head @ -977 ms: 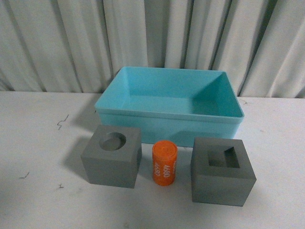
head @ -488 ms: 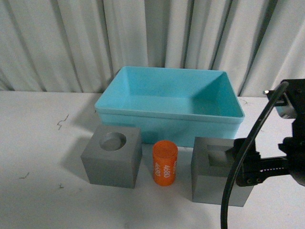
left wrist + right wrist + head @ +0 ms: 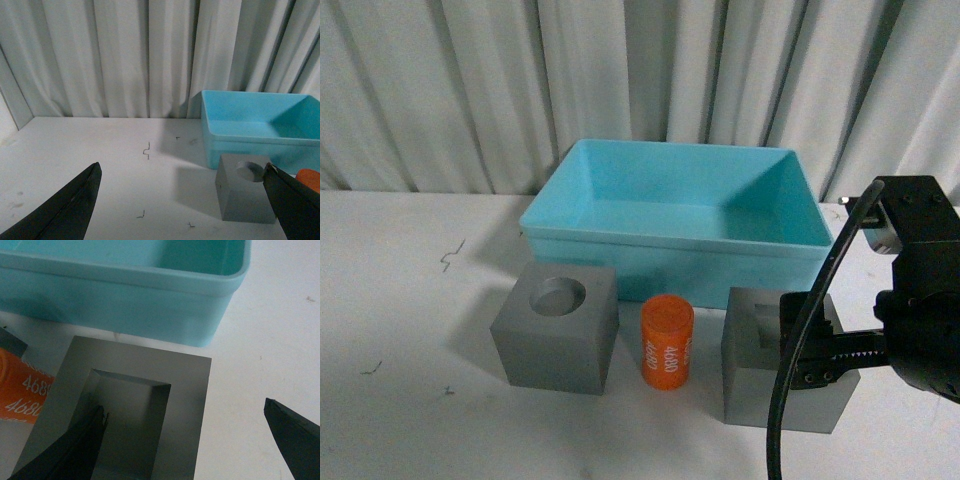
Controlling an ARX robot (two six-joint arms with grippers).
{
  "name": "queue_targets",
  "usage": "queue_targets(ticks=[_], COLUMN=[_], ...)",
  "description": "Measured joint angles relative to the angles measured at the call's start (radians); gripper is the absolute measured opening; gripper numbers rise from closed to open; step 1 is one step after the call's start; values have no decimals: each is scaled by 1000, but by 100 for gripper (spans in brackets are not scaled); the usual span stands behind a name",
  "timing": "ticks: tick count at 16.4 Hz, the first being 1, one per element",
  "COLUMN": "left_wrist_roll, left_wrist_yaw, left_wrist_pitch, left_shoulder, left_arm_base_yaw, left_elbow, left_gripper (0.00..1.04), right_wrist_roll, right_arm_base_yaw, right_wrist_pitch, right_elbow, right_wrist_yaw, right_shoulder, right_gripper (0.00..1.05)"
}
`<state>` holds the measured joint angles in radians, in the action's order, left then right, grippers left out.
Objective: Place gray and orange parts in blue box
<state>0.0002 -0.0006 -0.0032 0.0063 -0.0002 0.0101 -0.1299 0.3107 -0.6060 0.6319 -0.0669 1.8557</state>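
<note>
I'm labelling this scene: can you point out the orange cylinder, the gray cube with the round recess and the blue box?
orange cylinder (image 3: 667,350): front view, its printed side.
gray cube with the round recess (image 3: 552,352): front view, its front face.
blue box (image 3: 720,272): front view, its front wall.

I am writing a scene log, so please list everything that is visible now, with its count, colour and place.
box: 1, light blue, back middle of the table, nothing inside
round-recess cube: 1, gray, in front of the box, left of the cylinder
cylinder: 1, orange, "4680" in white, upright between the cubes
square-recess cube: 1, gray, right of the cylinder
table: 1, white, under everything
curtain: 1, pale gray, behind the table
left tool: 1, black, open, holds nothing
right tool: 1, black, open, at the square-recess cube, one finger over the recess, the other outside the cube
</note>
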Motion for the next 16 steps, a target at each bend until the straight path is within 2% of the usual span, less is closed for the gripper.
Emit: queue_targets(ticks=[6,7,8,13,16], left_wrist_roll=[0,0,0,0,0], left_wrist_yaw=[0,0,0,0,0], left_wrist_pitch=[0,0,0,0,0], left_shoulder=[0,0,0,0,0], left_arm_base_yaw=[0,0,0,0,0], left_elbow=[0,0,0,0,0], left_gripper=[98,98,98,98,98], right_wrist_roll=[-49,-59,-87,-116,-83], right_arm_base_yaw=[17,17,16,16,0], right_wrist_pitch=[-8,-7,2,-7,66], right_elbow=[15,15,15,1,-66], right_wrist_yaw=[-8,-12,-19,-36,12], right_shoulder=[31,35,41,35,-85], right_gripper=[96,88,71,21,18])
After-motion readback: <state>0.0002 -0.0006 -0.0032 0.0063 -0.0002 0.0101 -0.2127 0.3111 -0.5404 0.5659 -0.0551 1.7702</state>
